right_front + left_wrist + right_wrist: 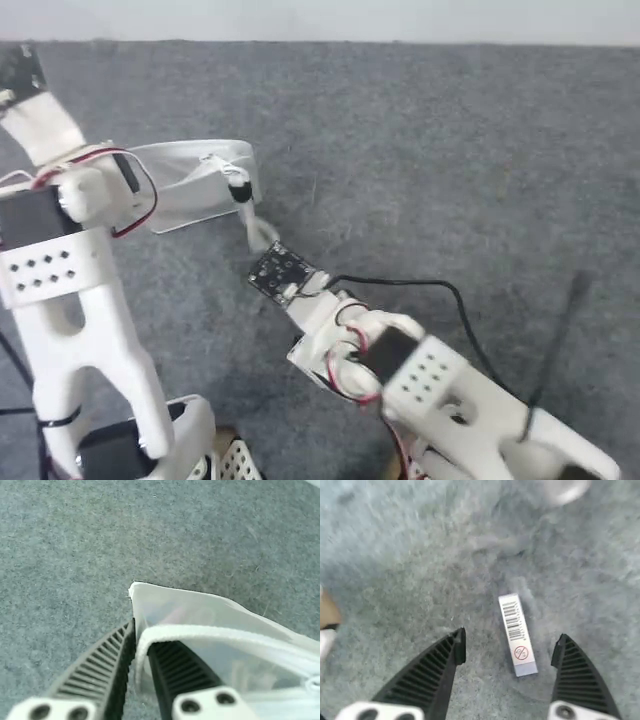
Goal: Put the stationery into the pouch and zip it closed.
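A translucent white pouch (195,185) is held up over the back left of the grey carpet. My left gripper (142,655) is shut on the pouch (210,630) at its zip-edged rim near one corner, and faint pinkish shapes show through the wall. A small white eraser-like stick (518,635) with a barcode label lies flat on the carpet. My right gripper (512,637) hovers open over it, one finger on either side and neither touching. The right arm (400,365) comes in from the lower right, its wrist close to the pouch's right end.
Grey carpet (450,150) covers the whole table, with open room to the right and back. The left arm's white base (236,458) stands at the front left. A black cable (470,320) trails along the right arm.
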